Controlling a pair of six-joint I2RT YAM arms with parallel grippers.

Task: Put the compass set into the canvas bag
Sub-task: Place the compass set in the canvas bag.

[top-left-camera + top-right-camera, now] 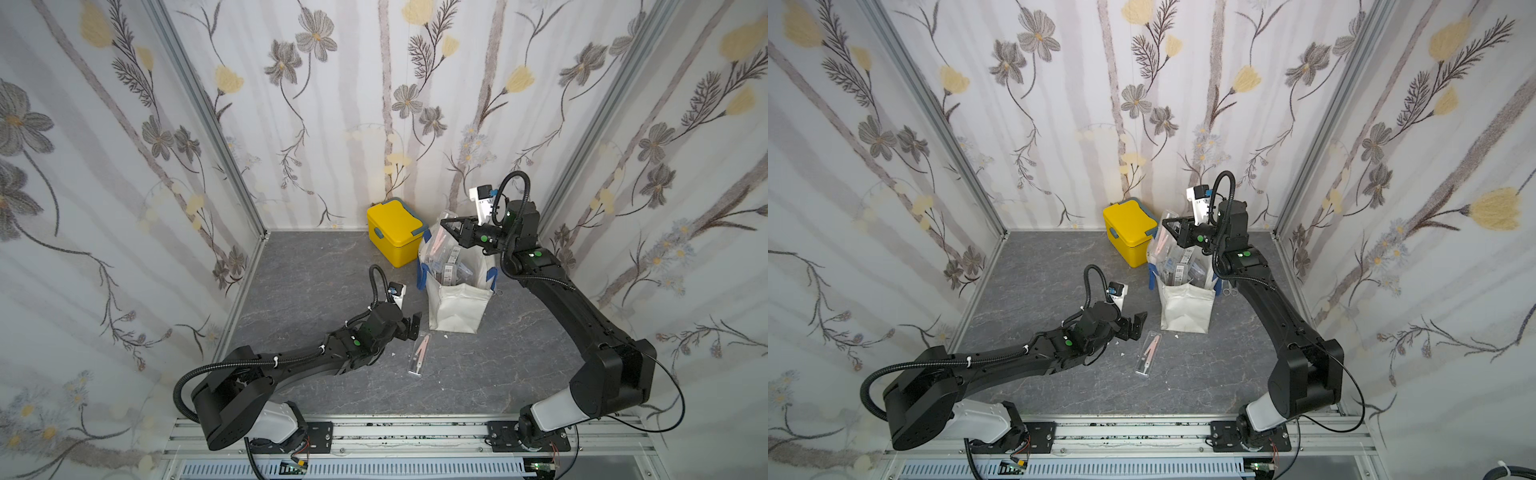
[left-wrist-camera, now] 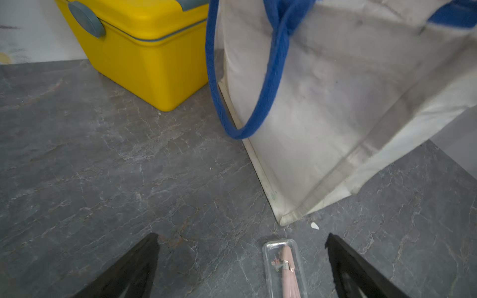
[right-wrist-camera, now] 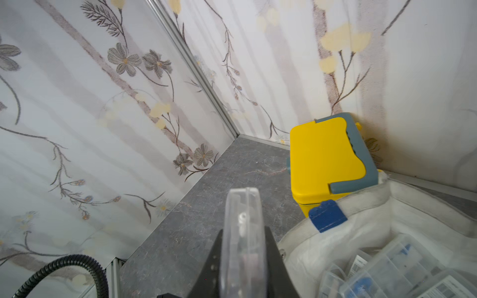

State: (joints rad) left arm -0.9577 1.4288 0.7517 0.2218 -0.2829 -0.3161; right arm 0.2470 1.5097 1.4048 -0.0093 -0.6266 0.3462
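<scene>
Compass set (image 1: 419, 355): lies flat in its clear case on the table (image 1: 316, 282), outside the bag and just in front of its near corner; pink compass legs show through the lid.
Left gripper (image 1: 410, 327): jaws spread wide and empty, low over the table beside the set's far end. In the left wrist view that end sits between the two fingers, nearer one of them, so this looks like a line-up for a pickup, slightly off-centre.
Box (image 1: 395, 232): yellow, lid shut, at the back wall and close beside the bag's rear corner; it appears to have no part in the job.
Bag (image 1: 455, 303): stands upright with its mouth open and blue handles hanging outside, one loop drooping down the side that faces the left gripper. Clear cases already crowd the inside.
Right gripper (image 1: 446, 226): clamped on the held case, above the bag's mouth at the rim nearest the box, apparently poised to let it drop in.
Held case (image 3: 241, 232): clear, seen edge-on between the jaws, by its look the same kind as the one on the table; its contents are hard to make out.
In the way: the right arm and its case occupy the space over the mouth, the pile inside leaves little room, and the soft rim and loose handle could snag an incoming set.
</scene>
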